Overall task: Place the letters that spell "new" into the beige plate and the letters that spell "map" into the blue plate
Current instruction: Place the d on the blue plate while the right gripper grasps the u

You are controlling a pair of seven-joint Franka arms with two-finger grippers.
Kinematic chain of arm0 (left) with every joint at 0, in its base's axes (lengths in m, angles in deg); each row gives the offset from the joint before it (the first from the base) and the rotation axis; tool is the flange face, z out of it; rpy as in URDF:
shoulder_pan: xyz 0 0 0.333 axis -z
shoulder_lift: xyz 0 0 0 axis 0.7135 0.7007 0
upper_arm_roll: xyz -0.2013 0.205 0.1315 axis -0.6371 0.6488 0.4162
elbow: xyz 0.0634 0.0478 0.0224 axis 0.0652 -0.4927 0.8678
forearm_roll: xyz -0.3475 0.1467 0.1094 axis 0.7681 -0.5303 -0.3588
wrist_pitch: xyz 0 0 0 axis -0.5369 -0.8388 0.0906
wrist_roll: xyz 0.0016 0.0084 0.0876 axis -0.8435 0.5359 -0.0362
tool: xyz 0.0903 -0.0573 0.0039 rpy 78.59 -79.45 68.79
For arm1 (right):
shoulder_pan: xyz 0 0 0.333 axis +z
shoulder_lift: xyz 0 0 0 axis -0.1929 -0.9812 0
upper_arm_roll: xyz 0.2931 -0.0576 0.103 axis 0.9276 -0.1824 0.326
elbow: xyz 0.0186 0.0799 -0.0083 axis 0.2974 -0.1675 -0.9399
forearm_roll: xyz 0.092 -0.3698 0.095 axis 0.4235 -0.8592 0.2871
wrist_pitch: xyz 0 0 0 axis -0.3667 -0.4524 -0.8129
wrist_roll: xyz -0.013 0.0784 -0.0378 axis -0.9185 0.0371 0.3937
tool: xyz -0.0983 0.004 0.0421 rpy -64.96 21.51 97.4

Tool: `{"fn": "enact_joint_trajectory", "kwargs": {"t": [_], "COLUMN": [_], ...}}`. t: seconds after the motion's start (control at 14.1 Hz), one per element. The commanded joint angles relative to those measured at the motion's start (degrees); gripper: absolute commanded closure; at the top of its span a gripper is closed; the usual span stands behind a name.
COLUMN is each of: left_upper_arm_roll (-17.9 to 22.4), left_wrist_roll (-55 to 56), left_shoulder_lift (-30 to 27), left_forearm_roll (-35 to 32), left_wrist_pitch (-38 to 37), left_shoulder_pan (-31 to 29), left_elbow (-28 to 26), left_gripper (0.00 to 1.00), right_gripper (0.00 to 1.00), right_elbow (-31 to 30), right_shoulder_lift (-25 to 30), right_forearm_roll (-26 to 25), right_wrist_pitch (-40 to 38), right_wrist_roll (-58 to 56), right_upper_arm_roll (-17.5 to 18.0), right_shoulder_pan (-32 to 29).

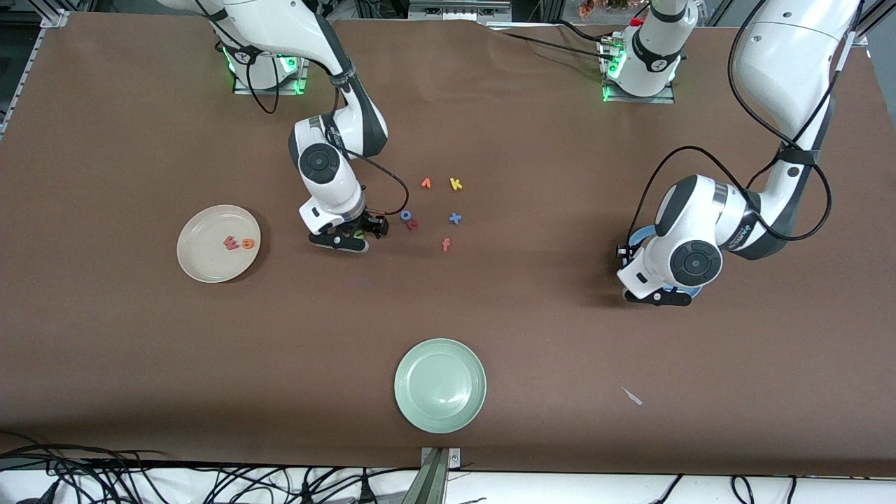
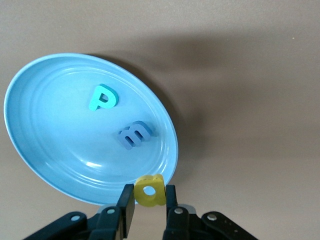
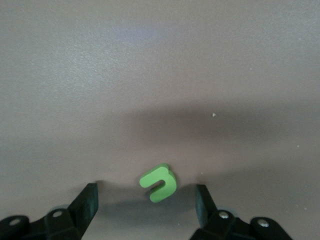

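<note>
My left gripper [image 2: 149,193] is shut on the yellow a [image 2: 150,190], holding it over the rim of the blue plate [image 2: 45,150]. The teal p [image 2: 103,97] and the blue m [image 2: 135,134] lie in that plate. In the front view the left arm hides most of the blue plate [image 1: 638,235]. My right gripper [image 3: 146,194] is open and low at the table, and the green n [image 3: 159,182] lies flat between its fingers, touching neither. The beige plate [image 1: 203,262] at the right arm's end holds the pinkish-red w [image 1: 229,242] and the orange e [image 1: 248,243].
Loose letters lie mid-table beside the right gripper [image 1: 357,236]: orange v [image 1: 425,183], yellow k [image 1: 456,184], blue o [image 1: 405,215], a red letter [image 1: 412,224], a blue one [image 1: 455,218] and red-orange f [image 1: 446,244]. A pale green plate [image 1: 439,385] sits nearer the front camera.
</note>
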State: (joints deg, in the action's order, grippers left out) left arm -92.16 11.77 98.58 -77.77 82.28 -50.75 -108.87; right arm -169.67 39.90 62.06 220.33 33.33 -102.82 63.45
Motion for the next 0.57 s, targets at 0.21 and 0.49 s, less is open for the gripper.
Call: {"fn": "enact_joint_trajectory", "kwargs": {"t": [0.21,0.49], "left_upper_arm_roll": [-0.49,-0.76], "left_wrist_roll": [-6.54,-7.07], "left_shoulder_lift": [-1.71,-2.32], "left_forearm_roll": [-1.21,-1.04], "left_wrist_pitch": [-0.28,-0.54], "left_shoulder_pan": [-2.33,-1.9], "left_elbow": [-0.13,3.02], "left_gripper": [0.0,0.0], "right_gripper": [0.29,0.58], "right_elbow": [-0.36,-0.36], "right_shoulder_lift": [0.49,0.49], "right_forearm_roll": [0.94,0.94], "right_wrist_pitch": [0.63,0.63], "right_wrist_roll": [0.0,0.0], "right_upper_arm_roll": [0.07,0.07], "right_shoulder_pan": [-0.2,-0.29]}}
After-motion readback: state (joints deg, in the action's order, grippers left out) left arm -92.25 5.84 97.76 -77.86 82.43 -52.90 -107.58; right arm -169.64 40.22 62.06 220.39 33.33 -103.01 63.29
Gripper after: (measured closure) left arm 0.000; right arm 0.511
